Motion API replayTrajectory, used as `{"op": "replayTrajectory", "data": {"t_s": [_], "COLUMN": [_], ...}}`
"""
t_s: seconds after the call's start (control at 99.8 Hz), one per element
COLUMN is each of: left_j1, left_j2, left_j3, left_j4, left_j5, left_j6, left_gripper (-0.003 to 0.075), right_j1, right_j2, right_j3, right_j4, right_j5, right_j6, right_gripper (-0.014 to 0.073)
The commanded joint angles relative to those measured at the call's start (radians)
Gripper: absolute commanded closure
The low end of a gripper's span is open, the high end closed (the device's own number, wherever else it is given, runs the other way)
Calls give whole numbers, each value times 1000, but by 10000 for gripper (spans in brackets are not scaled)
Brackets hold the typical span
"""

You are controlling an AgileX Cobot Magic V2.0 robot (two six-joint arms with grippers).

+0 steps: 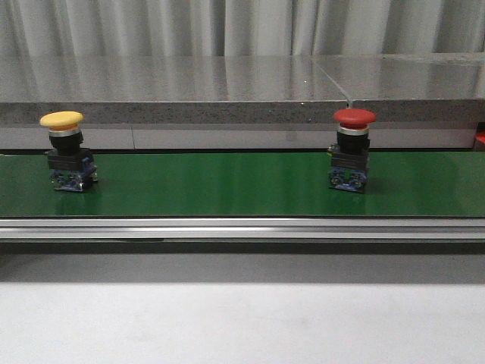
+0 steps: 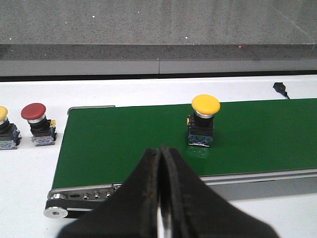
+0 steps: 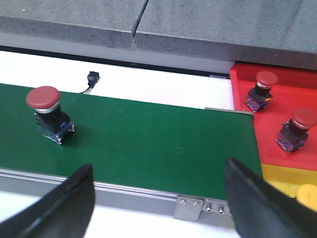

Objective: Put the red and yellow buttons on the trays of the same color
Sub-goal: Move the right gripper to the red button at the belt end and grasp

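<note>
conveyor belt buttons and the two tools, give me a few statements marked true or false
1. A yellow button and a red button both stand upright on the green belt. True.
2. The left tool is wide open. False: its fingers are shut together, holding nothing.
3. The right tool is open and empty. True.
4. The red tray holds no buttons. False: two red buttons sit in it.
5. The yellow button lies tipped on its side. False: it stands with its cap up.
</note>
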Motion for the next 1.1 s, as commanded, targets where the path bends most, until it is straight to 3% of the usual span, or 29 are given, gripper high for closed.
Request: {"op": "replayTrajectory", "data": {"t_s": [0.0,0.271,0.782,1.093], "left_j1": [-8,-8,-8,-8], "left_j2": [8,8,8,8], "left_j3": [-25,-25,-25,-25], "left_j4": [-3,-3,-3,-3], "left_j5": [-66,-66,-68,-68], "left_j6": [-1,-1,-1,-1], "left_gripper": [739,739,739,739], "right_j1": [-1,14,177,219], "right_j2": [9,161,666,849], "right_j3": [-22,-46,-280,-381], "right_j4": [42,60,59,59], "right_j5": [-66,-44,-18,-54], "right_j6": [-7,-7,-39,-44], "right_gripper": [-53,-50,-50,-50]}}
